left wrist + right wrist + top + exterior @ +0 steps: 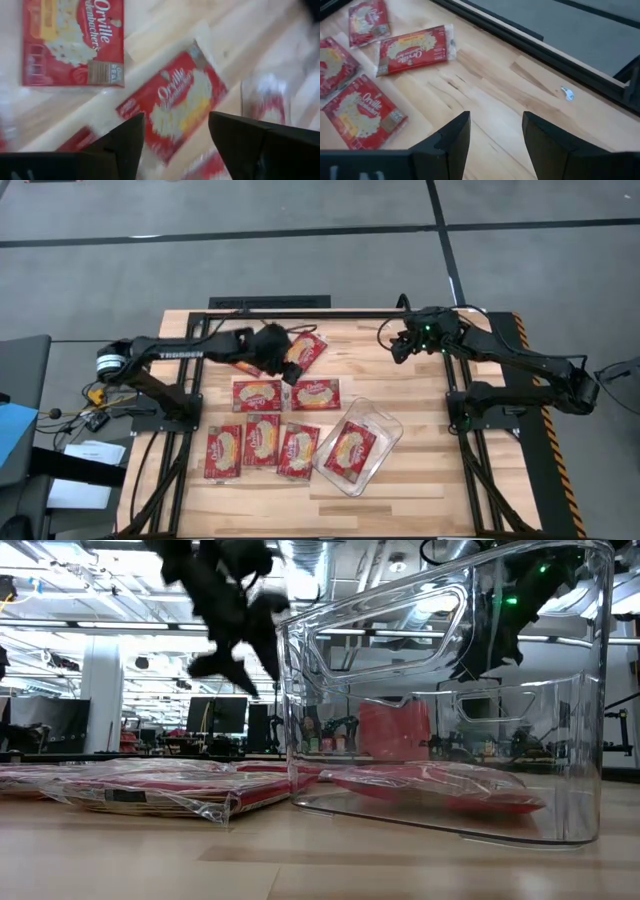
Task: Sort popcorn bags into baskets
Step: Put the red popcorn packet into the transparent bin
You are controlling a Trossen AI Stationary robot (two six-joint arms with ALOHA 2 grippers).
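Note:
Several red popcorn bags lie flat on the wooden table: two at the far side point(307, 351), two in a middle row point(257, 394) point(316, 394) and three in a near row point(262, 440). One more bag point(350, 450) lies inside the clear tub point(388, 423), which also shows in the low view point(450, 690). My left gripper point(284, 366) is open and hovers above the bags; in the left wrist view point(175, 135) its fingers stand over a tilted bag point(172, 102). My right gripper point(398, 348) is open and empty over bare wood at the far right point(495, 135).
A black frame rail point(300, 313) runs along the table's far edge. Each arm's base stands at its own side of the table point(175, 405) point(480, 405). A small metal piece point(566, 92) lies on the wood near the far rail. Bare wood lies between the tub and the right arm base.

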